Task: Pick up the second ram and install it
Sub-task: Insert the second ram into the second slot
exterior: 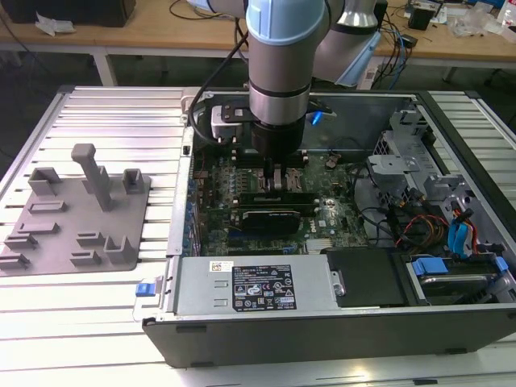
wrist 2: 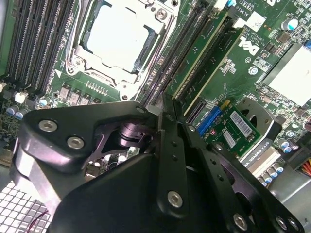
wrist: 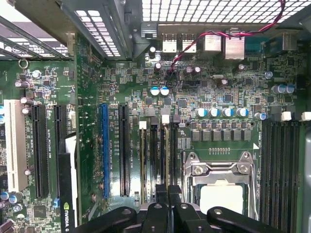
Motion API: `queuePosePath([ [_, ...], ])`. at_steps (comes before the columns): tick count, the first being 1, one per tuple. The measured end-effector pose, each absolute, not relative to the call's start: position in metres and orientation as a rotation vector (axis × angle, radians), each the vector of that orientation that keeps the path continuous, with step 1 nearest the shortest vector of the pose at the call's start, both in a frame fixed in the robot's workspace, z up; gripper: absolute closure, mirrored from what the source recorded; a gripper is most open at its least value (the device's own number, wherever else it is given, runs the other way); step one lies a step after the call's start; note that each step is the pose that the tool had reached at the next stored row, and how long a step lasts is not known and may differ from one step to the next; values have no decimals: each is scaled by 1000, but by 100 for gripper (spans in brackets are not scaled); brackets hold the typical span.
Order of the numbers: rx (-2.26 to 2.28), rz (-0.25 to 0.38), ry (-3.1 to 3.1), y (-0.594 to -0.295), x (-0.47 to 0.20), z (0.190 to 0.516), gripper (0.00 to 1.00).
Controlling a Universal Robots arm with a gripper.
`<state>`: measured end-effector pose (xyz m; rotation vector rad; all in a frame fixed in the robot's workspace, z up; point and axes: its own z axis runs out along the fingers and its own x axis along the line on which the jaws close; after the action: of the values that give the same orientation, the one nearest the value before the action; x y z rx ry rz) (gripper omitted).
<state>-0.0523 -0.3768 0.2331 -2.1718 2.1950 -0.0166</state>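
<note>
The second ram (wrist: 165, 155) is a thin stick standing on edge in a memory slot beside the processor socket (wrist: 221, 194). Its top edge runs straight in between my fingertips. My gripper (wrist: 168, 190) is shut on the middle of that edge. In the exterior view the gripper (exterior: 270, 173) reaches straight down into the open computer case (exterior: 451, 145), onto the green motherboard. In the second wrist view the gripper (wrist 2: 163, 112) sits closed over the long dark slots next to the silver processor (wrist 2: 116, 36).
A black graphics card (exterior: 274, 214) lies just in front of the gripper. A second stick (wrist: 143, 155) stands in a neighbouring slot. A grey fixture tray (exterior: 76, 210) sits on the ribbed table at the exterior view's left. The drive cages and cables crowd the case's right.
</note>
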Motion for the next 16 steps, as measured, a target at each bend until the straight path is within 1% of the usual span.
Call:
queuePosePath([
  [15, -2170, -20, 2193, -377, -55, 226, 91],
  [16, -2170, -20, 2194, -377, -55, 226, 89],
])
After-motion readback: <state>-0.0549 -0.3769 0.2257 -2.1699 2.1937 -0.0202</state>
